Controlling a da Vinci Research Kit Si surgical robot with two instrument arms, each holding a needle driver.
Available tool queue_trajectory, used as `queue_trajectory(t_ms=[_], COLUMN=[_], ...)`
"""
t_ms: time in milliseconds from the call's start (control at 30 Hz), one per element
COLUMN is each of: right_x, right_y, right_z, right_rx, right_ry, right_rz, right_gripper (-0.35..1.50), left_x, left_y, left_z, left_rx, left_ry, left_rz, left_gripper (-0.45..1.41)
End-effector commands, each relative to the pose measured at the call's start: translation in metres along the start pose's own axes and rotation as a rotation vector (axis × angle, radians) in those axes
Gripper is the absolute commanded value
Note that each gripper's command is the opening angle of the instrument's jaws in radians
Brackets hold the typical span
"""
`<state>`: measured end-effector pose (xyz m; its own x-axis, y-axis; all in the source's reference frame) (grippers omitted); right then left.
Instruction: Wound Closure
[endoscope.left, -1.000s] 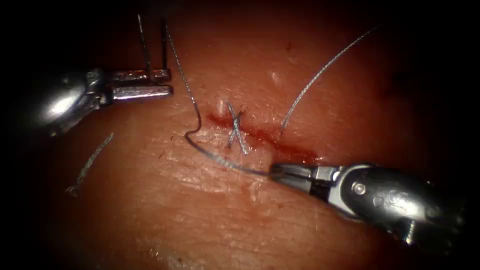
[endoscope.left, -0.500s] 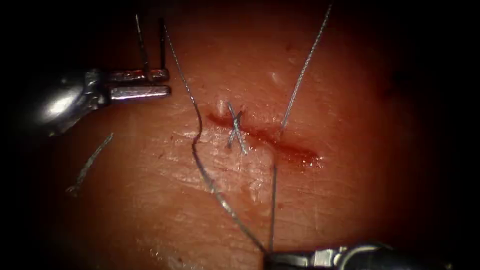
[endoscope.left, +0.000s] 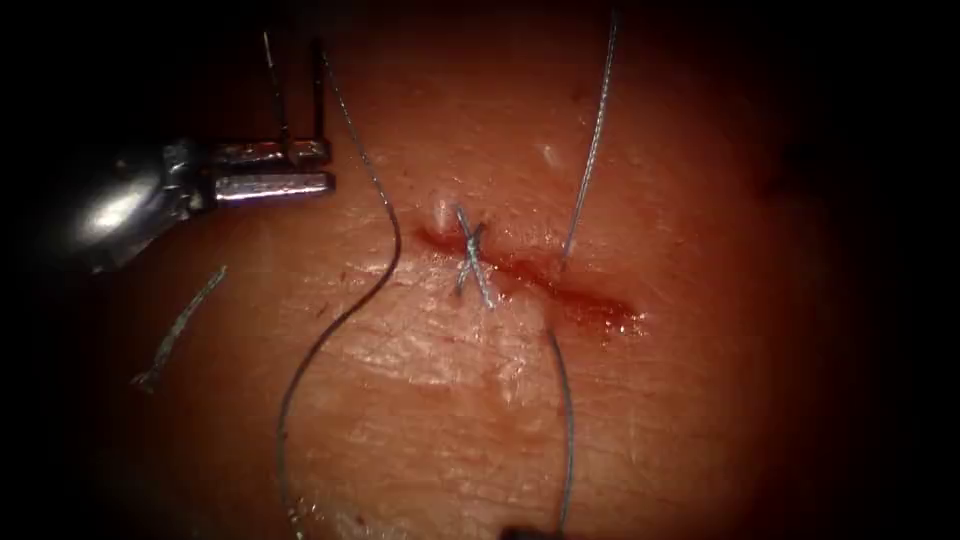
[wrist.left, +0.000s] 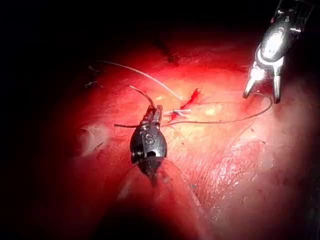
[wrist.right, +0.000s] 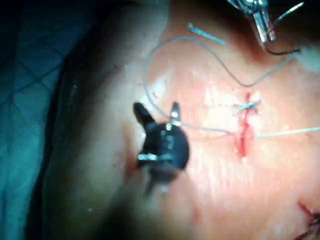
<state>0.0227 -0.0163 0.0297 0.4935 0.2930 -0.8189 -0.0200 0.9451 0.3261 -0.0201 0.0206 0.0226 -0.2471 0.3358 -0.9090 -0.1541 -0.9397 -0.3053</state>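
Well, in the endoscope view one stitch (endoscope.left: 472, 262) is tied across the cut (endoscope.left: 590, 300). Just right of it, thread (endoscope.left: 585, 170) crosses untied, and the red right end is unclosed. At far left, the left tool (endoscope.left: 330, 168) clamps the needle (endoscope.left: 320, 95) clear of the tissue (endoscope.left: 700, 400); where along its curve is hard to tell. In the left wrist view, the right tool (wrist.left: 260, 96) has its jaws splayed and thread brushes one. The right wrist view shows the same, blurred.

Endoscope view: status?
Left gripper shut on needle mid-curve, off tissue, left of cut. Right gripper open, holding nothing. Thread runs through cut.
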Motion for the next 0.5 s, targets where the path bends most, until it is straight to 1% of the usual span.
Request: queue_trajectory(t_ms=[33,67,133,233,300,367,500], right_x=[-0.0007,-0.0008,-0.0009,-0.001,-0.0014,-0.002,-0.0036], right_y=[0.0015,0.002,0.0032,0.0048,0.0058,0.0069,0.0087], right_z=[-0.001,-0.0017,-0.0031,-0.004,-0.0039,-0.003,-0.0012], right_rx=[-0.022,-0.031,-0.056,-0.101,-0.131,-0.161,-0.21], right_ry=[-0.003,-0.004,-0.008,-0.019,-0.028,-0.034,-0.011], right_rz=[0.004,-0.001,-0.014,-0.034,-0.043,-0.052,-0.055], right_gripper=[1.04,1.08,1.08,1.04,0.99,0.98,0.93], left_x=[-0.0003,-0.0004,-0.0005,-0.0007,-0.0007,-0.0008,-0.0008], left_y=[-0.0004,-0.0004,-0.0005,-0.0006,-0.0005,-0.0005,-0.0005], left_z=[0.0006,0.0005,0.0005,0.0004,0.0005,0.0005,0.0005], left_rx=[-0.001,-0.002,-0.003,-0.002,-0.002,-0.002,-0.001], left_ry=[0.002,0.002,0.002,0.005,0.002,0.002,0.002], left_rz=[0.003,0.003,0.003,0.005,0.006,0.006,0.006], left_gripper=[-0.45,-0.45,-0.45,-0.45,-0.45,-0.45,-0.45])
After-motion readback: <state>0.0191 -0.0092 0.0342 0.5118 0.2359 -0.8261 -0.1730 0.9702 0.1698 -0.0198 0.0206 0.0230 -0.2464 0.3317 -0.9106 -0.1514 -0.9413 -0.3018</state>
